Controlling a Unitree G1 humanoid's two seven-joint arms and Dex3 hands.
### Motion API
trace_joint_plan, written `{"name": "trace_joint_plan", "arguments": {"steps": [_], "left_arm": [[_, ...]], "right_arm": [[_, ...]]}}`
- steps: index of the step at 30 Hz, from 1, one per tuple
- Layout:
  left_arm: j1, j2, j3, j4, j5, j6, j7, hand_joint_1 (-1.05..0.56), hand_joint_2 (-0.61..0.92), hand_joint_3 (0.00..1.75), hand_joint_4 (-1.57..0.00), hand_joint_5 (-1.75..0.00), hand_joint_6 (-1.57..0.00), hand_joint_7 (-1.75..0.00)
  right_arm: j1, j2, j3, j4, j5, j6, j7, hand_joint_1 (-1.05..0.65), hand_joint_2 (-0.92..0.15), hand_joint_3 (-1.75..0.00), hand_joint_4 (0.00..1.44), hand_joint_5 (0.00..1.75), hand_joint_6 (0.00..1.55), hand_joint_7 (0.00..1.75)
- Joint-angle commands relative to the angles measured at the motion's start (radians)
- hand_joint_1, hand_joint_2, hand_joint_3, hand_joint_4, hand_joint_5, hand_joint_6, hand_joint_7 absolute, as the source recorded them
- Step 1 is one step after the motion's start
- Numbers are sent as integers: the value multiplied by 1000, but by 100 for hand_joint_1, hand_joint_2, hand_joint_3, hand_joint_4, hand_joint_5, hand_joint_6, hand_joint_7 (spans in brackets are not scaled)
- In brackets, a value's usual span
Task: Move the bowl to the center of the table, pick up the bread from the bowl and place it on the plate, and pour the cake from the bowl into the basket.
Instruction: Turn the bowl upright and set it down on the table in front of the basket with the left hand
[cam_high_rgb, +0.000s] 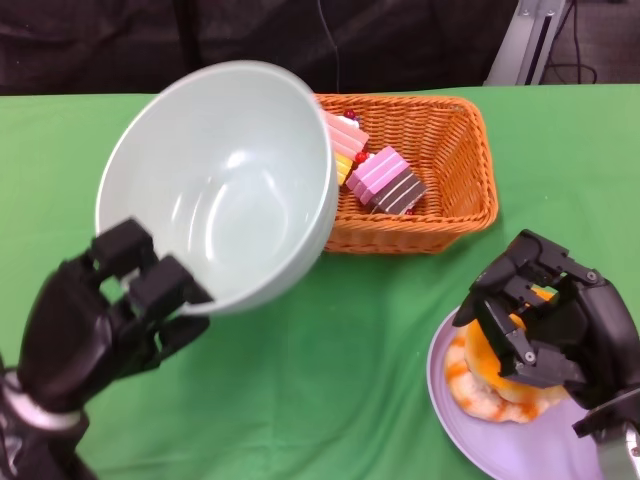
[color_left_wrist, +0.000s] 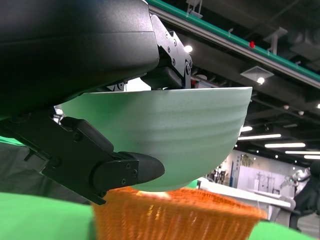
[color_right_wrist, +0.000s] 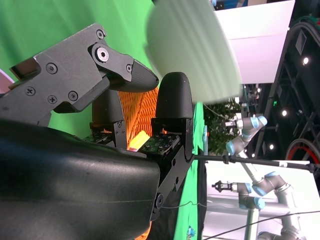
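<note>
We are at the pouring step: our left hand (cam_high_rgb: 95, 320) grips the empty tilted bowl (cam_high_rgb: 225, 180) over the basket (cam_high_rgb: 440, 150), where the cake (cam_high_rgb: 385, 180) lies, our right hand (cam_high_rgb: 545, 315) hovers empty over the bread (cam_high_rgb: 495, 385) on the plate (cam_high_rgb: 455, 425), and next the left must let go.

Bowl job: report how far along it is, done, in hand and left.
Done, by the look of it: the bread lies on the plate, under the right hand, and the cake is in the basket. In hand: the left hand holds the bowl tipped over the basket's edge; it looks empty. Left: setting the bowl down.
</note>
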Motion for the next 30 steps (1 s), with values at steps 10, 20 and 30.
{"name": "trace_joint_plan", "arguments": {"steps": [10,20,30], "left_arm": [[-2,77,-208,33,-86,73,136,-7,70,82,-66,-175,-55,-161],[7,125,-339,46,-81,76,136,-14,84,51,-60,-174,-54,-151],[-31,120,-438,121,-91,85,112,-21,92,43,-54,-174,-44,-160]], "right_arm": [[-33,-17,-17,1,13,17,-5,-17,-61,-89,75,158,65,129],[-37,-17,-23,12,18,16,1,-20,-60,-90,77,158,66,129],[-35,-15,-24,12,22,19,2,-21,-60,-90,75,159,65,129]]}}
